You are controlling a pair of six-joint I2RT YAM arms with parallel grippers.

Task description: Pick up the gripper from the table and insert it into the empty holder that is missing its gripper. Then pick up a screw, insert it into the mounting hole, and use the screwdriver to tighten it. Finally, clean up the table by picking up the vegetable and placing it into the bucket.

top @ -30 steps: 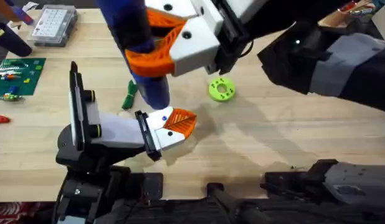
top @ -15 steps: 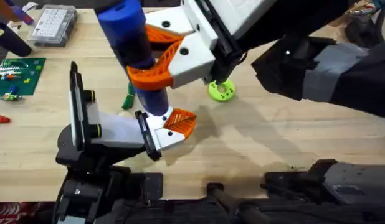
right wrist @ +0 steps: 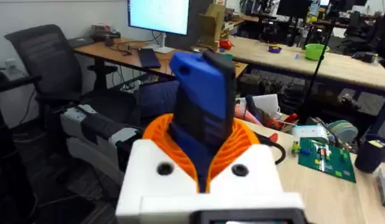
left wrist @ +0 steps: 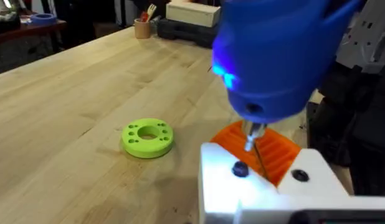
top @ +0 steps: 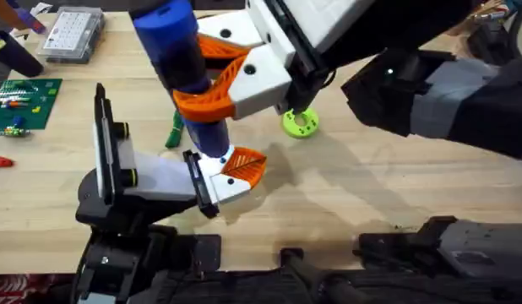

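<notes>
My right gripper (top: 212, 80) is shut on the thick blue screwdriver (top: 189, 76), holding it upright over the holder's end. The white holder (top: 160, 177) lies on its black base at the lower left, with the orange ribbed gripper (top: 244, 167) seated in its end. In the left wrist view the screwdriver (left wrist: 280, 56) glows blue, and its thin metal tip (left wrist: 251, 140) comes down beside a small blue screw (left wrist: 240, 168) in the white base piece. Whether the tip sits in the screw I cannot tell. The dark green vegetable (top: 175, 131) lies behind the screwdriver, partly hidden. The bucket is hidden.
A lime green disc with holes (top: 300, 122) lies right of the screwdriver. A clear parts box (top: 71, 34) and a green circuit board (top: 24, 103) sit at the far left. Bare wood stretches to the right of the holder.
The right gripper and screwdriver shifted slightly left and lower over the holder's end between one second and half a second ago. Since then nothing has moved.
</notes>
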